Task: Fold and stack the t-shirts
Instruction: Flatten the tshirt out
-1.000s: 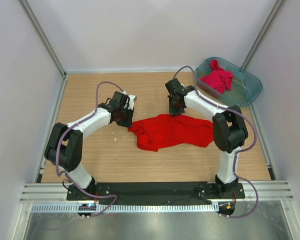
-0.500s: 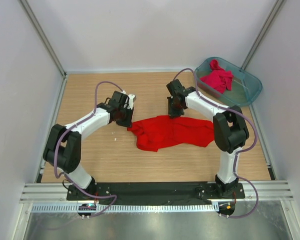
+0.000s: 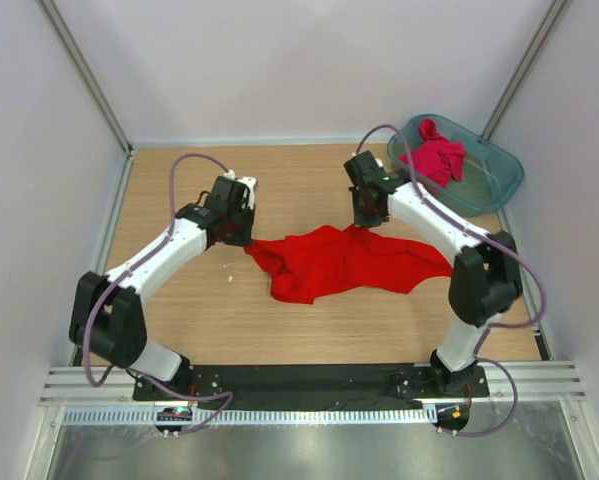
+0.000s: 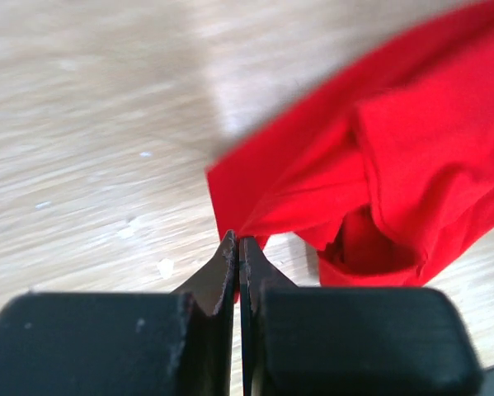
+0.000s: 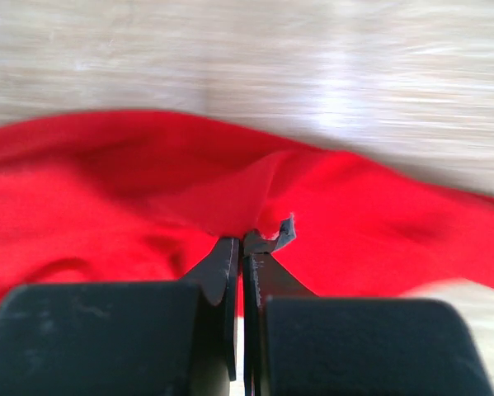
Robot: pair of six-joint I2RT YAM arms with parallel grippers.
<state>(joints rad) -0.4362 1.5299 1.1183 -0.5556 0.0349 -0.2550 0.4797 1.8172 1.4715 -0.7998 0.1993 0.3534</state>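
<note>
A bright red t-shirt [image 3: 339, 263] lies crumpled and stretched across the middle of the wooden table. My left gripper [image 3: 241, 240] is shut on the shirt's left corner; in the left wrist view [image 4: 239, 241] the cloth [image 4: 395, 157] runs up and right from its tips. At the shirt's far edge my right gripper [image 3: 367, 222] is shut on a pinch of fabric; in the right wrist view [image 5: 242, 239] the red cloth [image 5: 131, 190] spreads to both sides. A darker crimson-pink t-shirt [image 3: 434, 156] sits bunched in the teal tub [image 3: 494, 190] at the back right.
The translucent teal tub stands in the far right corner, close behind the right arm. White walls with metal rails [image 3: 84, 80] enclose the table on three sides. Bare wood [image 3: 179, 310] shows left of and in front of the red shirt.
Both grippers have moved apart, left one further left, right one to the right and back, pulling the red shirt wider. The right gripper's jaws have closed on the cloth.
</note>
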